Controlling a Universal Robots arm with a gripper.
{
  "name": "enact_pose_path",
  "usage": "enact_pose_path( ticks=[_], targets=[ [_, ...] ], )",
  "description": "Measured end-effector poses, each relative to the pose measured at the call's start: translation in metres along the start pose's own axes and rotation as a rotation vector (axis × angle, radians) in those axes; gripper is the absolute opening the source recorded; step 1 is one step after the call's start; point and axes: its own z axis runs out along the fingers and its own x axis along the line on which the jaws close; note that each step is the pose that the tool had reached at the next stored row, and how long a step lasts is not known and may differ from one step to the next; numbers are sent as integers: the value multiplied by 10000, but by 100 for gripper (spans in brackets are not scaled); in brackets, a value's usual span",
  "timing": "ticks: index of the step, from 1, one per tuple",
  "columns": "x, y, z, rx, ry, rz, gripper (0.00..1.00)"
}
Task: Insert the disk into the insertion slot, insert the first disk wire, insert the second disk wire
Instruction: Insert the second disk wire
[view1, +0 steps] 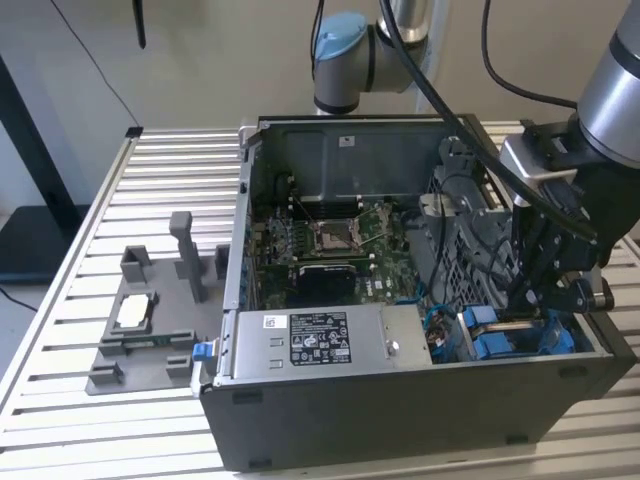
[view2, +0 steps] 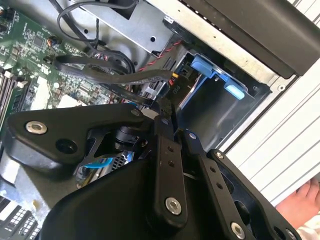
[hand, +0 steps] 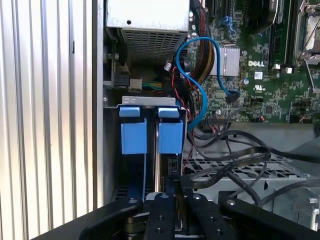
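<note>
The disk sits in its blue carrier (hand: 170, 136) inside the insertion slot of the grey drive cage (hand: 150, 101), beside a second blue carrier (hand: 133, 135). In the exterior view the blue carriers (view1: 490, 342) lie in the case's near corner on the exterior view's right. My gripper (view1: 530, 295) reaches down into that corner. In both wrist views the gripper (view2: 167, 107) (hand: 175, 189) is shut on the end of a flat black disk wire (view2: 115, 75) (hand: 220, 169), right at the carrier's end (view2: 212, 69). The connector itself is mostly hidden by the fingers (view2: 165, 150).
A grey power-supply box (view1: 310, 340) fills the case's front and the motherboard (view1: 330, 240) lies behind it. Loose black cables and a blue cable (hand: 200, 90) hang near the cage. A grey fixture (view1: 140, 320) stands on the slatted table (view1: 180, 170). A person's hand (view2: 300, 205) rests outside the case.
</note>
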Motion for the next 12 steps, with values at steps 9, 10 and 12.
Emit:
enact_pose_path(
  ticks=[9, 10, 12],
  targets=[
    [2, -7, 26, 11, -3, 67, 16],
    [3, -7, 31, 13, -3, 85, 16],
    [4, -6, 43, 17, 1, 123, 16]
  ],
)
